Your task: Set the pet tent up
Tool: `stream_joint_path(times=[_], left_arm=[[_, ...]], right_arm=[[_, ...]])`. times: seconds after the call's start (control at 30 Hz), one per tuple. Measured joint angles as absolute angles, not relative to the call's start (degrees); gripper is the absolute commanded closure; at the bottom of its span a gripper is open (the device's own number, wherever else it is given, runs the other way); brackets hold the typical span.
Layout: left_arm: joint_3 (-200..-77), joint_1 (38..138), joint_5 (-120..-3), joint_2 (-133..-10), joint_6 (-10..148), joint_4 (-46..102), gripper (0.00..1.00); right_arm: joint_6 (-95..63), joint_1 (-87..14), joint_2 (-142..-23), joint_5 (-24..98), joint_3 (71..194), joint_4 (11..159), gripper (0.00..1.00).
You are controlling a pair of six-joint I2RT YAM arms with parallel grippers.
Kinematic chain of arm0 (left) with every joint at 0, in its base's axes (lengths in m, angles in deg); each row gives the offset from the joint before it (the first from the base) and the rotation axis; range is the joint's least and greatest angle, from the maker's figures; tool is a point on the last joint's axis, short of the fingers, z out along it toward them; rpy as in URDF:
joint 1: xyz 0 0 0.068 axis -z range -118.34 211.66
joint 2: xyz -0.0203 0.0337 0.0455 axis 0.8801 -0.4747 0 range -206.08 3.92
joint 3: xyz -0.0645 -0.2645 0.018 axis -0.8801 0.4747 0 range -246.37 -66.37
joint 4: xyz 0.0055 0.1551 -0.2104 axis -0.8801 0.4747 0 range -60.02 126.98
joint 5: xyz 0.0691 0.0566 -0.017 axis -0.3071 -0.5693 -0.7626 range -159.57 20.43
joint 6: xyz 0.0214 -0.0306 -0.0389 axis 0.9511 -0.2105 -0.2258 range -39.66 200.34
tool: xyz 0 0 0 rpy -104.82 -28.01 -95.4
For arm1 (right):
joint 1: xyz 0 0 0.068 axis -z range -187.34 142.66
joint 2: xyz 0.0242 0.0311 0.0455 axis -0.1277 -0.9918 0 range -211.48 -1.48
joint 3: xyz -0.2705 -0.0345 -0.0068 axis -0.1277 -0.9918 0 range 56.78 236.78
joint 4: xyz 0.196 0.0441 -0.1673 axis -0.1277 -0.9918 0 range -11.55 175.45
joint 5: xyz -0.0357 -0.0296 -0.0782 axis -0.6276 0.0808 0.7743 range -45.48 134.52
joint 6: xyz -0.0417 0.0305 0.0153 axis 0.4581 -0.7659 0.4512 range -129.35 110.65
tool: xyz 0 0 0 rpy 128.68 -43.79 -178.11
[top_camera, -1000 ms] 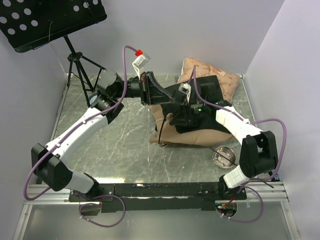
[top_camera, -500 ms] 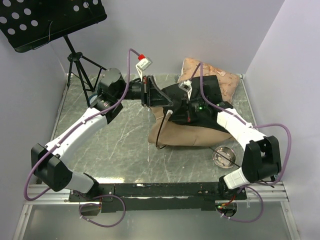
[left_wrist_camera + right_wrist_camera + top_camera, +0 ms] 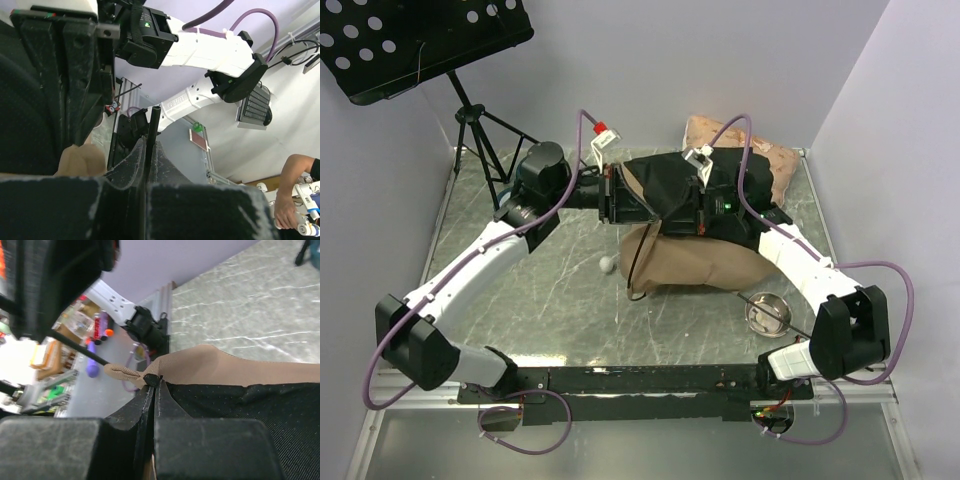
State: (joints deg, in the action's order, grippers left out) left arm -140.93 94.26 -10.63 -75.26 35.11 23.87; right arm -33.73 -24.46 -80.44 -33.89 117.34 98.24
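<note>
The pet tent (image 3: 690,262) lies half raised in the middle of the table, tan fabric below and its black base panel (image 3: 670,185) lifted between both arms. My left gripper (image 3: 610,195) is shut on a thin black pole (image 3: 151,130) at the tent's left edge; in the left wrist view the pole stands up between the closed jaws of that gripper (image 3: 148,145). My right gripper (image 3: 700,205) holds the tent's edge in the air at the panel's left end. In the right wrist view this gripper (image 3: 154,382) is shut on the tent's seam, where the tan fabric (image 3: 225,365) meets the black panel (image 3: 250,405). A white pom-pom (image 3: 607,264) hangs at the left.
A pinkish plush cushion (image 3: 770,160) lies at the back right behind the tent. A small metal bowl (image 3: 767,312) sits at the front right near the right arm. A black music stand (image 3: 420,40) on a tripod (image 3: 480,130) stands at the back left corner.
The right gripper has shut on the tent's edge. The left gripper moved down and the right one up and toward the back, lifting the black panel and stretching the tent; the pom-pom came into view.
</note>
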Motion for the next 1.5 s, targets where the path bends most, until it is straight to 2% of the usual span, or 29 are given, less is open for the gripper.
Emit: stream_joint_path(times=[0.4,0.83,1.17,1.5], left_arm=[[-137.8,93.7,-11.9,-72.4,37.7,24.7,0.99],[-134.8,93.4,-12.5,-71.9,40.3,25.0,0.99],[-136.6,93.6,-11.9,-73.7,42.4,26.9,0.99],[-137.8,98.5,-10.1,-73.9,46.8,28.6,0.99]], right_arm=[[-52.5,-24.1,-80.5,-35.7,115.6,114.8,1.0],[-64.7,-23.4,-81.5,-36.4,114.7,124.9,1.0],[-69.5,-23.3,-81.5,-33.4,114.5,126.3,1.0],[-72.4,-23.2,-81.3,-26.6,114.5,125.2,1.0]])
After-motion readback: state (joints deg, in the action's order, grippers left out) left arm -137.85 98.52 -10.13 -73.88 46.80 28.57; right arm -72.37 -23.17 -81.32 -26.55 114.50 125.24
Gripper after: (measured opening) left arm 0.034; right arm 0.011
